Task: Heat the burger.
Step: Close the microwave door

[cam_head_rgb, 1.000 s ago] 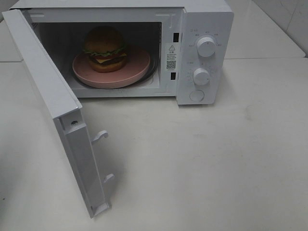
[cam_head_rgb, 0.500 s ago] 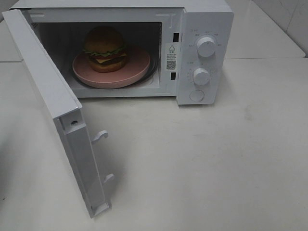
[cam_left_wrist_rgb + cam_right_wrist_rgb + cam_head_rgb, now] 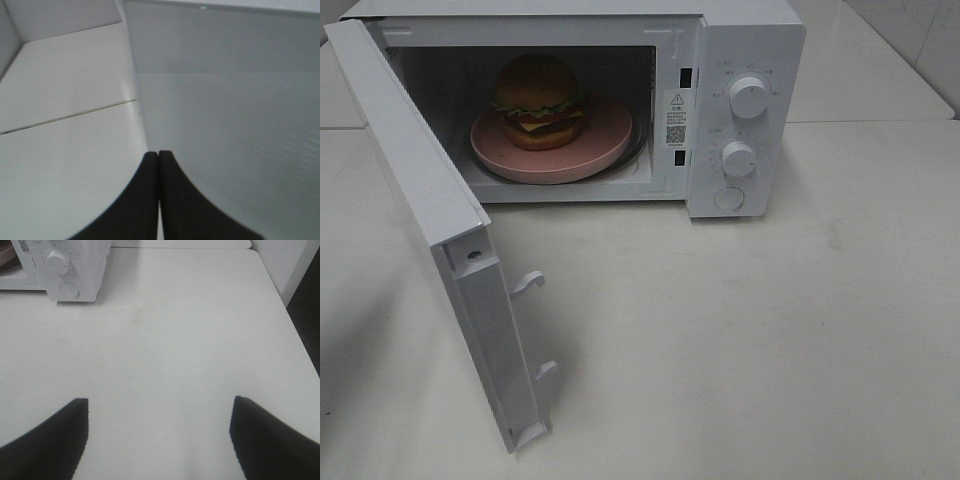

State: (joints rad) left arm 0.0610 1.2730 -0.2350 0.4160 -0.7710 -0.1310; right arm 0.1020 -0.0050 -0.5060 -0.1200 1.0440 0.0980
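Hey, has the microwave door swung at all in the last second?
No. The microwave door stands just as wide open, with its latch hooks sitting in the same place relative to the lower knob.

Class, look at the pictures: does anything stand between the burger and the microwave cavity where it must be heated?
Nothing visible does. The burger already sits on the pink plate inside the microwave; only the door stands open.

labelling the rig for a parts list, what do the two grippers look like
The left gripper shows two plain matte black fingers, narrow at the tip and flaring toward the base; the right gripper looks the same. No cables or markings show, and the arms are out of view.
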